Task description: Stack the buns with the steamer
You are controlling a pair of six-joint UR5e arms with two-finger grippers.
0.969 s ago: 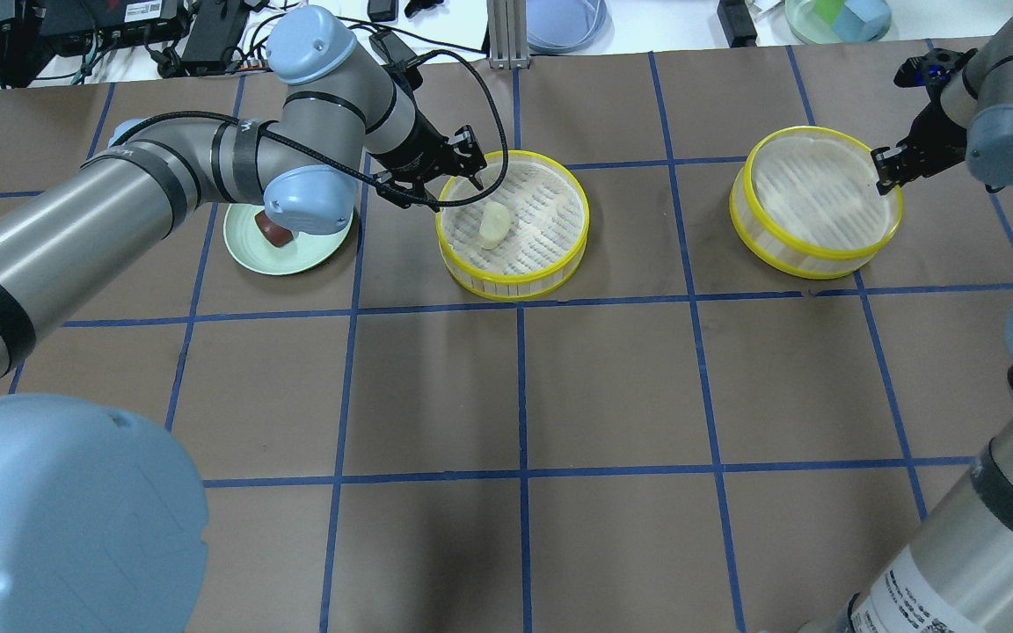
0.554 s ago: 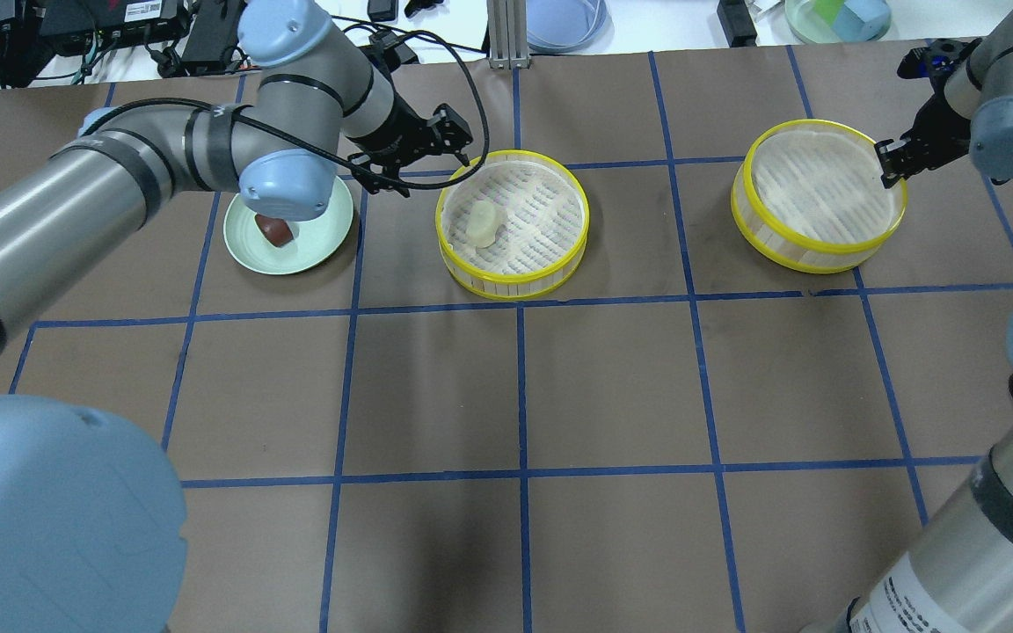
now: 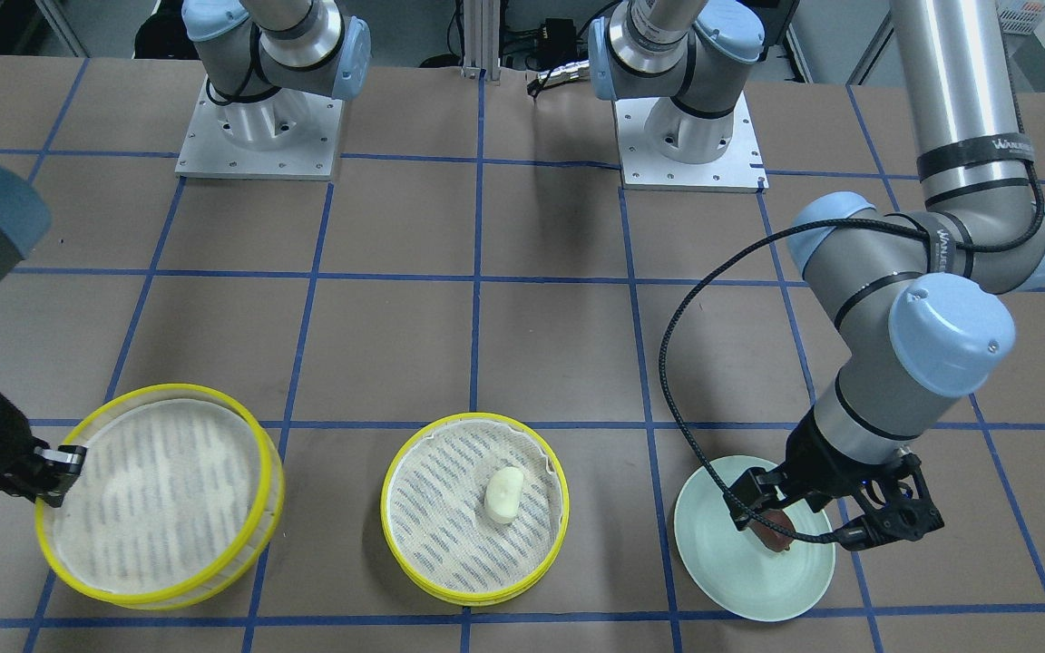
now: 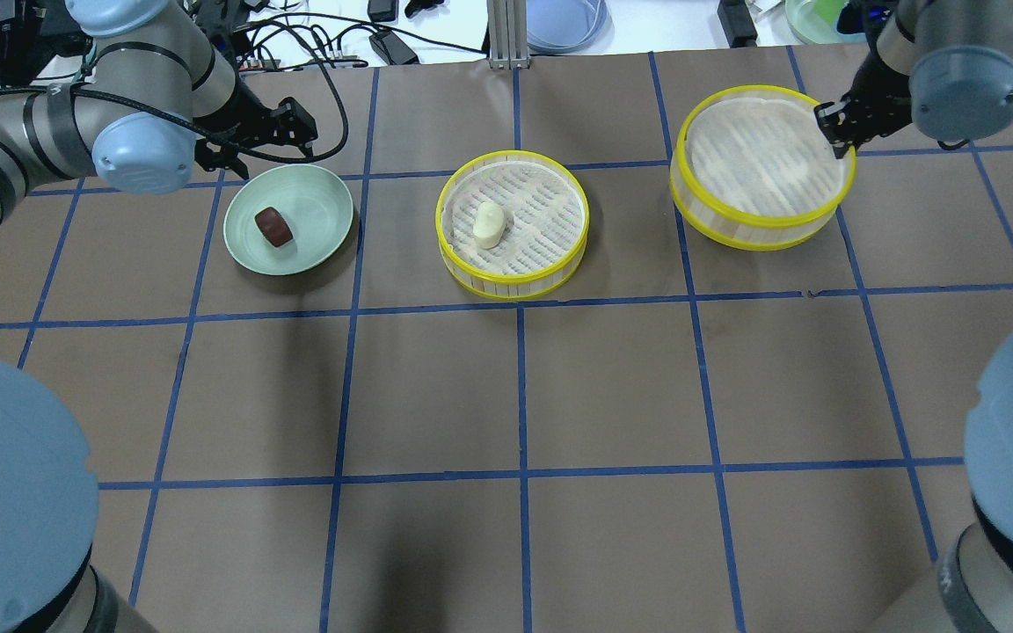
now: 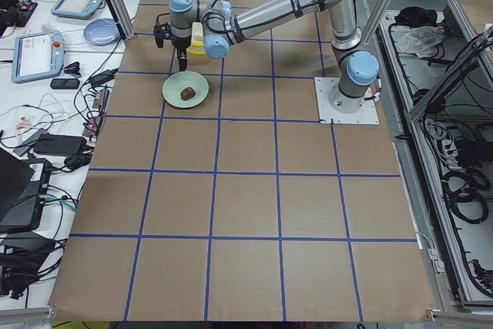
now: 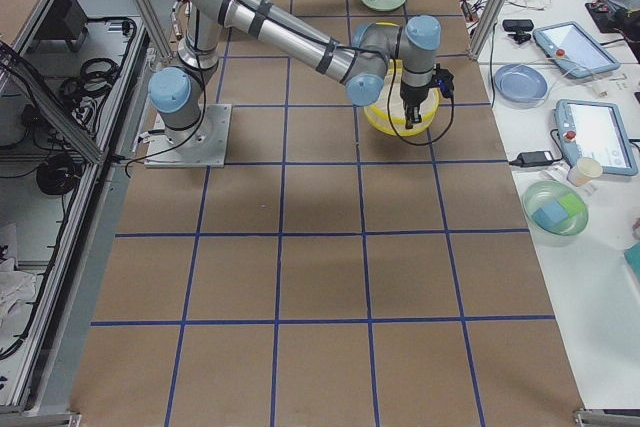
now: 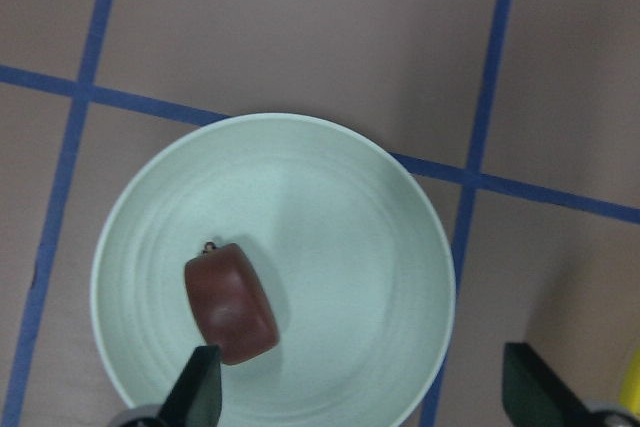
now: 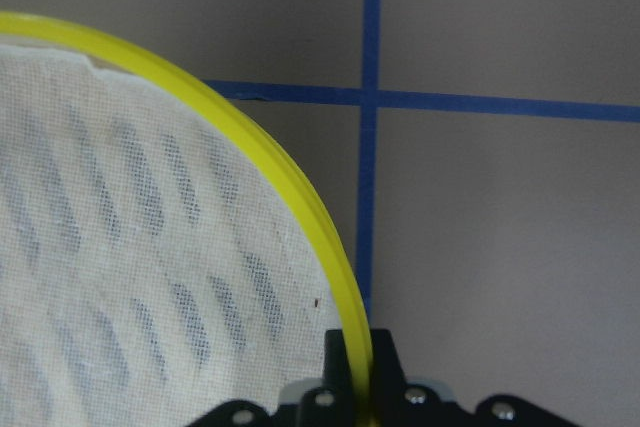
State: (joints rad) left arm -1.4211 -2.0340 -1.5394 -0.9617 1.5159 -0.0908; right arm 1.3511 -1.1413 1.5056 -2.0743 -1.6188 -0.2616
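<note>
The cream-white bun (image 4: 489, 224) lies in the middle steamer tray (image 4: 439, 220), also seen in the front view (image 3: 503, 494). The dark reddish-brown bun (image 4: 274, 227) (image 7: 230, 302) lies on the pale green plate (image 4: 322, 193) (image 7: 340, 227). My left gripper (image 4: 251, 141) (image 7: 365, 402) is open and empty, hovering over the plate's far side, above the brown bun. My right gripper (image 4: 832, 132) (image 8: 360, 367) is shut on the yellow rim (image 8: 290, 187) of the second, empty steamer tray (image 4: 753, 233) (image 3: 160, 490) and holds it slightly tilted off the table, to the right of the middle tray.
Beyond the table's far edge lie cables, a blue dish (image 4: 564, 18) and a green container (image 4: 836, 18). The two arm bases (image 3: 259, 127) (image 3: 686, 136) stand on the robot's side. Blue tape lines grid the brown table.
My left gripper has moved left from the middle tray to above the green plate. My right gripper has carried the empty tray leftward and away from the robot, and it looks raised.
</note>
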